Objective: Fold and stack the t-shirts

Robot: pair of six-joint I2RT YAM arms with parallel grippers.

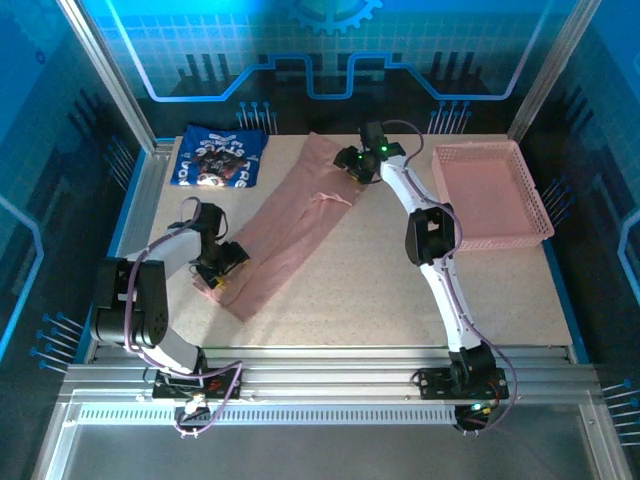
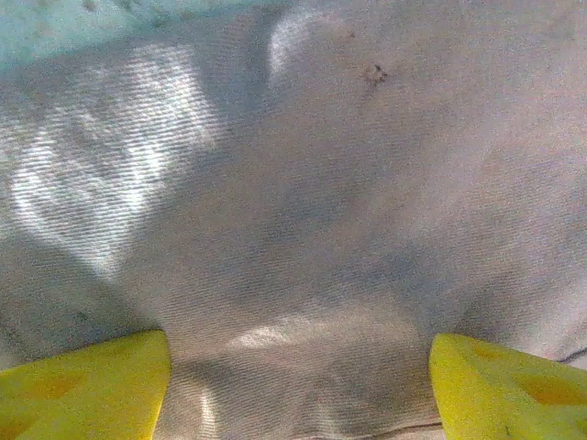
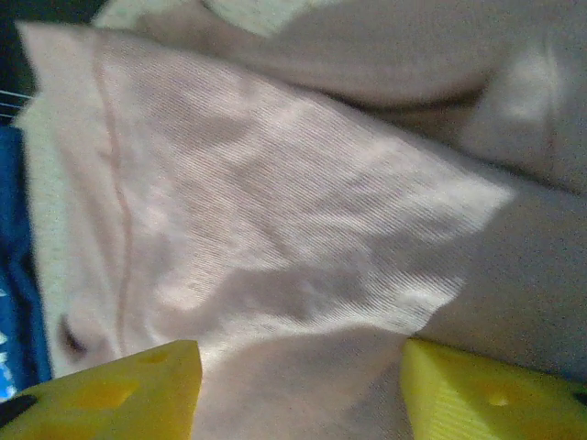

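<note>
While pink shirt lies diagonal | navy shirt far-left | basket far-right

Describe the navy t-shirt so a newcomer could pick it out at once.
Find the speckled table and look to its far left corner. The navy t-shirt lies there as a compact rectangle. Its white-and-red print sets it apart from the plain pink t-shirt beside it.

The pink t-shirt lies wrinkled right under the left pincer. Its yellow fingertips sit wide apart at the bottom corners, with cloth between them. There's a tiny dark speck up top, maybe lint. A sliver of bench shows top left.
</note>
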